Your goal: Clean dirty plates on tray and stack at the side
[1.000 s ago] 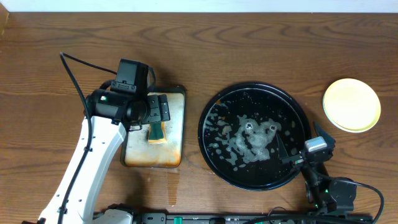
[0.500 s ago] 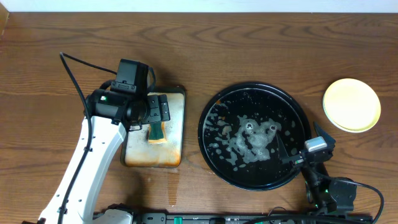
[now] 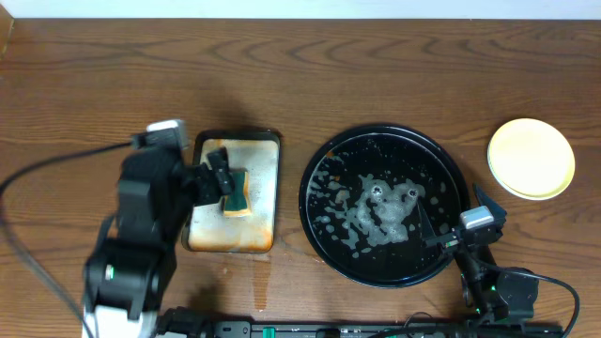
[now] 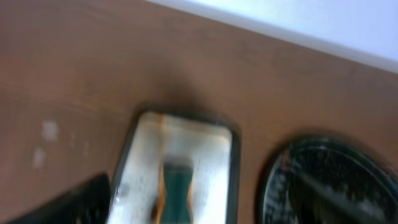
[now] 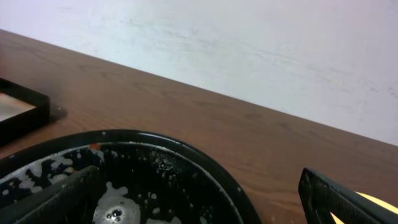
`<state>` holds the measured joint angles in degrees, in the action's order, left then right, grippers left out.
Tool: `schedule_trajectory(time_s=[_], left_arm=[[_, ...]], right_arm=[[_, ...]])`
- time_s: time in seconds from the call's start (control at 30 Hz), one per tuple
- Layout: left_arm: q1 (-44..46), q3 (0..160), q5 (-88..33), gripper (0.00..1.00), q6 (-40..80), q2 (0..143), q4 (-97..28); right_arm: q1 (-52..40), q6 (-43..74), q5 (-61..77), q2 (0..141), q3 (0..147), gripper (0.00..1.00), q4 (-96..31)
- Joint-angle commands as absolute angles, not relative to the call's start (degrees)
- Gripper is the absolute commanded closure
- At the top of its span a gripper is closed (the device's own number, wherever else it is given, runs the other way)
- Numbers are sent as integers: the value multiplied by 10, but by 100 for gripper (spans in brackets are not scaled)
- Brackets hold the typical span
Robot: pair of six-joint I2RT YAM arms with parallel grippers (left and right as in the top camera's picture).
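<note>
The black tray (image 3: 424, 167), wet with white suds, lies right of centre; no plate is on it. It also shows in the left wrist view (image 4: 329, 180) and the right wrist view (image 5: 205, 167). A pale yellow plate (image 3: 531, 158) lies on the bare wood at the far right; its edge shows in the right wrist view (image 5: 380, 205). No mint-blue plate is visible. My right gripper (image 3: 449, 223) is open and empty over the tray's front right rim. My left gripper (image 3: 218, 176) is open and empty at the left of the green sponge (image 3: 236, 193). The left wrist view is blurred.
The rust-stained metal pan (image 3: 265, 178) holds the sponge, left of the tray; both show in the left wrist view, pan (image 4: 214, 146) and sponge (image 4: 176, 186). The pan's corner shows in the right wrist view (image 5: 22, 106). A wet patch lies on the wood in front of the pan.
My left arm has risen, its gripper still above the pan; the sponge stays in the pan. The right arm has not moved.
</note>
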<state>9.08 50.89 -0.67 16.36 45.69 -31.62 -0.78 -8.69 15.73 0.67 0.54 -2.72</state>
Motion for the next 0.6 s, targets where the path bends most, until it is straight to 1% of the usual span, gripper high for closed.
schedule_trajectory(time_s=[0.0,0.1,0.17,0.37,0.57], left_arm=[[65,414,2,8,142,368,-228],[31,330,-30,8,123,281,-146],[11,279,-47,8,120,222,-114],[-6,170,-49,8,110,78,-79],[-6,99,-38,8,109,1,-57]], right_arm=[[-8,-95,154,3,3,1,-28],[-8,-95,154,3,3,1,-28],[-8,-95,154,3,3,1,-28],[-8,-95,154,3,3,1,-28],[-8,-95,154,3,3,1,-28]])
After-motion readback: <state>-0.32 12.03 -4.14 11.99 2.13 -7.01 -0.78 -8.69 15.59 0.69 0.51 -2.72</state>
